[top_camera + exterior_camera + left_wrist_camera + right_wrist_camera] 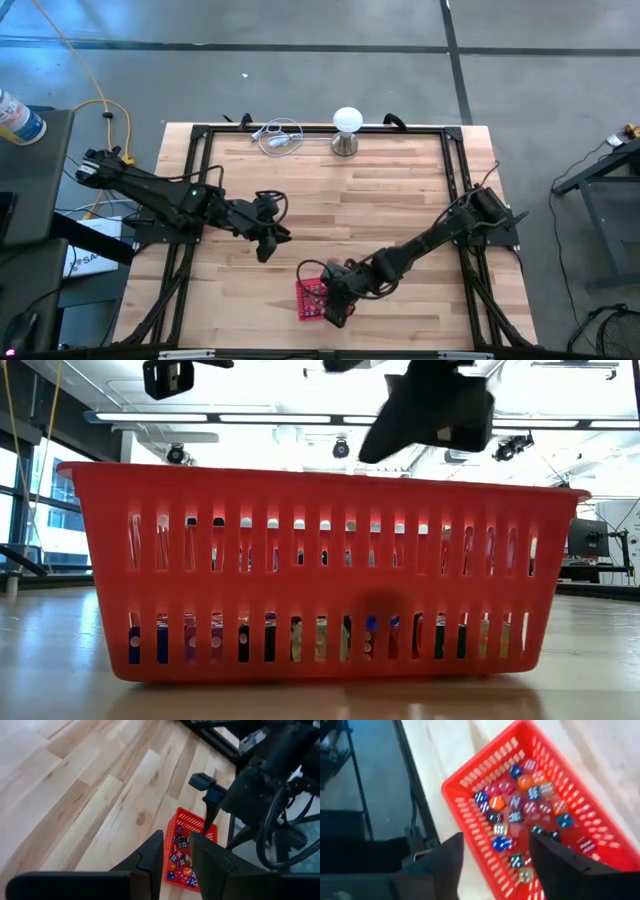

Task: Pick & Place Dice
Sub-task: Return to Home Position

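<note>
Right end effector point(495, 840), fingers apart and empty, hangs over red basket point(470, 767). Dice point(496, 802) lie below it, so you look done. Left end effector point(175, 836), also apart, idles.

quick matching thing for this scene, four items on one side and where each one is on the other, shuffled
Things:
1. dice
2. white ball-topped stand
3. right gripper
4. left gripper

Places:
a. over bare table wood, apart from the red basket
b. inside the basket
c. hovering right above the basket
d. at the table edge at the high view's top

Pairs: 1-b, 2-d, 3-c, 4-a
</note>
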{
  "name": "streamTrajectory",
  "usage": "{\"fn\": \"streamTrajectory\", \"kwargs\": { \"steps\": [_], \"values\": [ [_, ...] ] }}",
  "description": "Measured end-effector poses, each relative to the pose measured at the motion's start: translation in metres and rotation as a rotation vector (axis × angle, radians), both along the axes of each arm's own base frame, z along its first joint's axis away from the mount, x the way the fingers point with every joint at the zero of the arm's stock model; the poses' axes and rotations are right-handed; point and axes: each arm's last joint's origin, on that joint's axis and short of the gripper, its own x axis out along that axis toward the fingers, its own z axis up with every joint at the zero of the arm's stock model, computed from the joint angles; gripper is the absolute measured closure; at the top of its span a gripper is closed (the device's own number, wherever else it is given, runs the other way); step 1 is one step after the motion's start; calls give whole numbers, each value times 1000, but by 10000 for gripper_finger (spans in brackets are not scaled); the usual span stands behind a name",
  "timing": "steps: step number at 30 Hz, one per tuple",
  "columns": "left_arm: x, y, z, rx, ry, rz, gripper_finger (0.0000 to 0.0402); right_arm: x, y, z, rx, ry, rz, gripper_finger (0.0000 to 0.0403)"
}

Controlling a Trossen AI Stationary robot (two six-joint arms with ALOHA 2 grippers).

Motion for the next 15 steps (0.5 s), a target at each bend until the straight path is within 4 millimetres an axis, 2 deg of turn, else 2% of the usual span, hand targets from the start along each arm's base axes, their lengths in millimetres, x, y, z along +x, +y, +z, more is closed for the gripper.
{"fn": "streamTrajectory", "kwargs": {
  "steps": [3, 6, 15],
  "values": [
    [0, 0, 0, 32, -1, -28, 313, 2, -3, 0, 20, 8, 27, 169],
    [0, 0, 0, 46, -2, -41, 313, 3, -5, 1, 31, 5, 14, 152],
    [-3, -2, -3, 39, 37, -129, 313, 5, -3, 5, 139, 13, 82, 152]
  ]
}}
